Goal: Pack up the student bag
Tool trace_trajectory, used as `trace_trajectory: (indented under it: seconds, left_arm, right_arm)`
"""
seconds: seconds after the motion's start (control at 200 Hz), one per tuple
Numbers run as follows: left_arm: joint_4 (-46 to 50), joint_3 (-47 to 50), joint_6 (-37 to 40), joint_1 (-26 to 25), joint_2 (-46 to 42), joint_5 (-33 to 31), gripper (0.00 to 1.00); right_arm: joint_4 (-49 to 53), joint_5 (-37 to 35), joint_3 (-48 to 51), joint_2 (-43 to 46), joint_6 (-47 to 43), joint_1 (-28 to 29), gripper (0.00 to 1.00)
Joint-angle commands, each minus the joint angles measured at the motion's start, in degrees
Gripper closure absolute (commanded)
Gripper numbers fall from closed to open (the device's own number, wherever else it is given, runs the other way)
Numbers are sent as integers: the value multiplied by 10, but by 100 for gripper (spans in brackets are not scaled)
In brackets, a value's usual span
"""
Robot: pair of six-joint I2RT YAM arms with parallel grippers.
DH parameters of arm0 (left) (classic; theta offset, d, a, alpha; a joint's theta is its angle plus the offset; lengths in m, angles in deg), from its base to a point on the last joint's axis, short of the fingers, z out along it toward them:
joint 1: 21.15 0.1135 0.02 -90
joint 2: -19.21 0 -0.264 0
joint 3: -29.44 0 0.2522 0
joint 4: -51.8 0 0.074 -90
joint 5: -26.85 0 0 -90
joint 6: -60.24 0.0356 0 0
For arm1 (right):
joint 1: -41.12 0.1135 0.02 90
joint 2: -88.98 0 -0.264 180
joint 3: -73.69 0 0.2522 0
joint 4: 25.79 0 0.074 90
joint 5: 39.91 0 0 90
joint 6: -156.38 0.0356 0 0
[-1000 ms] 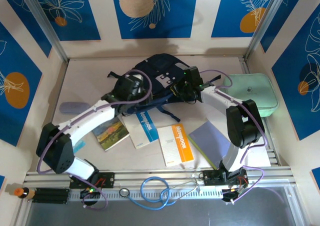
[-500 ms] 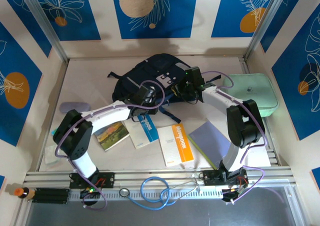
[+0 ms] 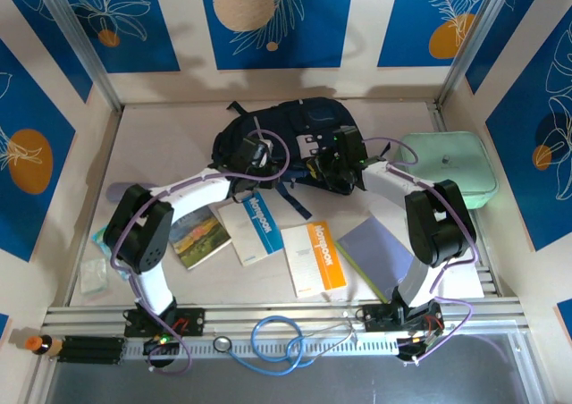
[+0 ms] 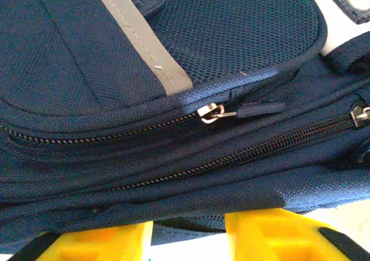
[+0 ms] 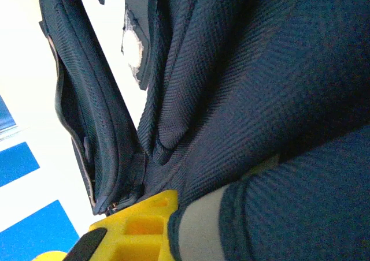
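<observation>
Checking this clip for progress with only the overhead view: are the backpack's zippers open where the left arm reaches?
Observer: No, the left wrist camera shows the backpack with its upper zipper and lower zipper both closed there.
Operator: Have the left fingers caught the pull tab?
Observer: No, the pull tab lies free; the left fingers stand apart, short of it.
Operator: And the right?
Observer: The right fingers are shut, backpack fabric pressed against them.

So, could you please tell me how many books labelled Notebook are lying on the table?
2: the blue-and-white notebook just in front of the student bag, and the orange-and-white notebook to its right. Others may be hidden under the bag.
</observation>
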Motion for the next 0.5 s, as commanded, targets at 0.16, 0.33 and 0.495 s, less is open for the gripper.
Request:
trace_trajectory:
  seconds: [0.16, 0.33, 0.495]
  left_arm:
    - [-73, 70, -43, -64, -64, -28, 55]
    - [-81, 49, -60, -95, -31, -44, 51]
    - [-64, 7, -76, -103, 17, -69, 54]
  right_arm:
    - [-7, 27, -44, 8, 58, 21, 95]
    - [-4, 19, -54, 5, 69, 24, 95]
    - [1, 21, -57, 3, 67, 20, 95]
